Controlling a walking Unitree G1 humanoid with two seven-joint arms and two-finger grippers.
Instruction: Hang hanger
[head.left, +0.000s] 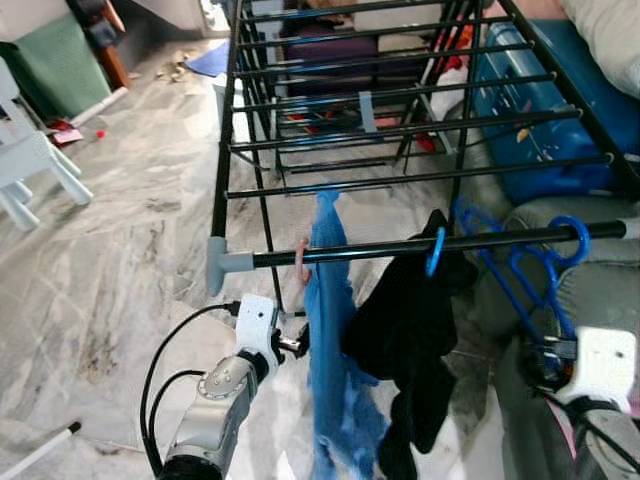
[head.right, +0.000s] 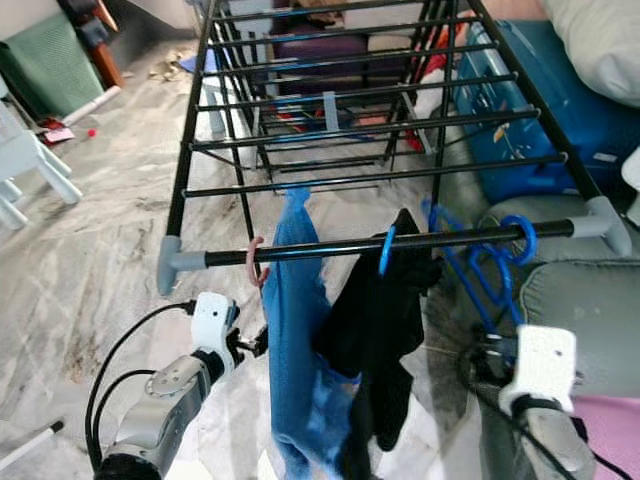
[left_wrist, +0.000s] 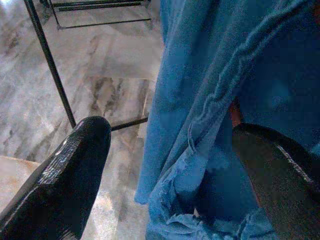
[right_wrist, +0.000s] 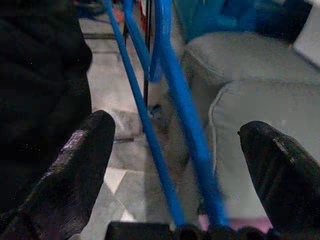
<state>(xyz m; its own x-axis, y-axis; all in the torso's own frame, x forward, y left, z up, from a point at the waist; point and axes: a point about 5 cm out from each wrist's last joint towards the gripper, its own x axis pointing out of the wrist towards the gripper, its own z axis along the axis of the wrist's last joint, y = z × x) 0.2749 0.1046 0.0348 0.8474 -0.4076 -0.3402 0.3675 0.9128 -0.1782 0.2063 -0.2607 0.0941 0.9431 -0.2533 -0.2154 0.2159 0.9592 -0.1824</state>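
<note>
A black drying rack has a front rod (head.left: 400, 247) with grey corner pieces. On it hang a blue garment (head.left: 335, 350) on a pink hook (head.left: 302, 262), a black garment (head.left: 410, 320) on a blue hook (head.left: 436, 252), and a bare blue hanger (head.left: 530, 275) near the right end. My left gripper (left_wrist: 170, 165) is open, and the blue cloth (left_wrist: 210, 90) lies between its fingers (left_wrist: 70, 170). My right gripper (right_wrist: 175, 155) is open below the bare hanger, whose blue bars (right_wrist: 182, 115) run between its fingers (right_wrist: 85, 150) without being clamped.
A blue suitcase (head.left: 540, 100) and a grey sofa arm (head.left: 590, 290) crowd the rack's right side. Bags and clutter lie under the far rods. A white chair (head.left: 30, 160) stands at the left on the marble floor (head.left: 130, 250).
</note>
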